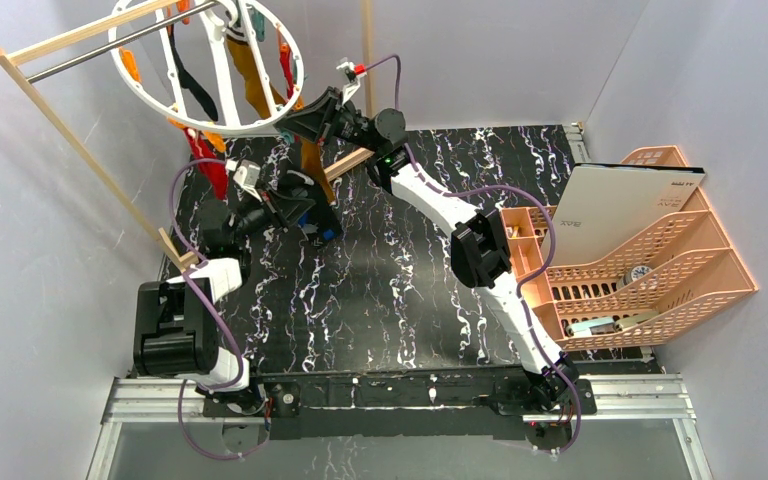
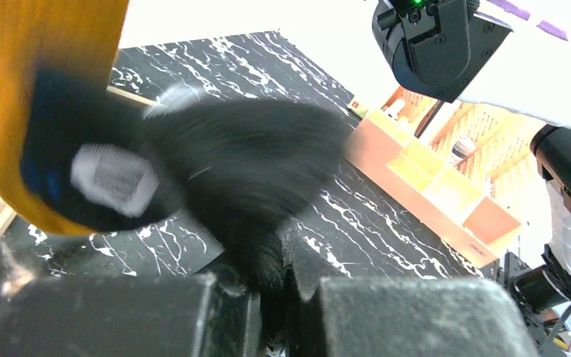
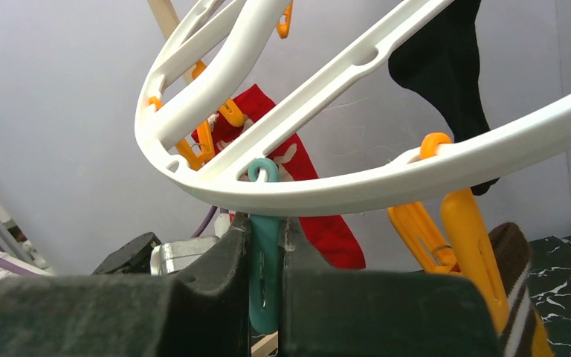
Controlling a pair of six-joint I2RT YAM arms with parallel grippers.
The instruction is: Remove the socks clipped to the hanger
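Observation:
The white ring hanger (image 1: 210, 65) hangs from the rack at the back left. My left gripper (image 1: 308, 210) is below it, shut on a black sock (image 2: 245, 163) that looks blurred; a mustard-orange sock (image 2: 37, 74) hangs just beside it. My right gripper (image 1: 305, 120) is at the ring's lower right rim (image 3: 386, 178), shut on a teal clip (image 3: 265, 253) that hangs from the ring. A red sock (image 3: 320, 201) and another black sock (image 3: 446, 67) hang behind the ring. A red sock (image 1: 210, 165) also shows in the top view.
The wooden-framed rack (image 1: 80, 150) with its metal rod stands at the left. A peach plastic organizer (image 1: 640, 270) with a white board (image 1: 620, 200) sits at the right. Orange clips (image 3: 468, 238) and a brown striped sock (image 3: 517, 297) hang right of my right gripper.

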